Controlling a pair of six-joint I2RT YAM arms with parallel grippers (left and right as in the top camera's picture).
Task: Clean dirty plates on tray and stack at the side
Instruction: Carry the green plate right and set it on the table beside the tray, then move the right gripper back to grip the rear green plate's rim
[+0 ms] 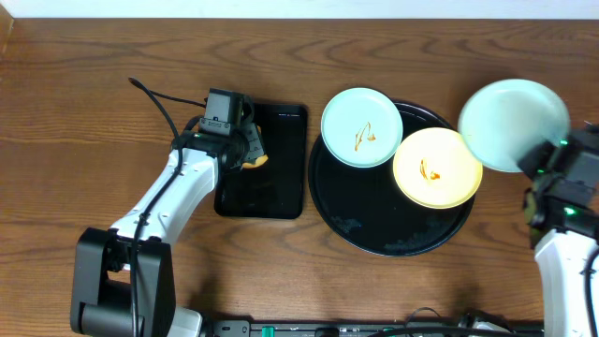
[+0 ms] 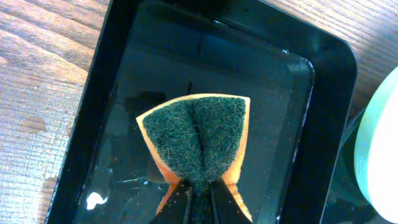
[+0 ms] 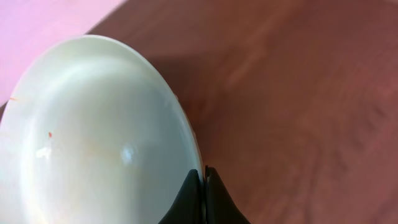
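Overhead, the lifted blue plate (image 1: 513, 110) hangs tilted, pinched at its rim by the right gripper (image 1: 538, 161), just past the right edge of the round tray (image 1: 374, 229). On that tray lie a smeared blue plate (image 1: 362, 126) and a smeared yellow plate (image 1: 437, 167), touching. Left wrist: the left gripper (image 2: 200, 198) clamps a folded sponge (image 2: 196, 140) over the rectangular tray (image 2: 298, 112). Right wrist: the jaws are closed on the lifted blue plate's (image 3: 93, 137) rim.

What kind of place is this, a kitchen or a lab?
Likely a robot lab bench staged for dishwashing, not a kitchen: a wooden table, the left gripper shut on a sponge over a rectangular tray, sauce-smeared plates on a round black tray.
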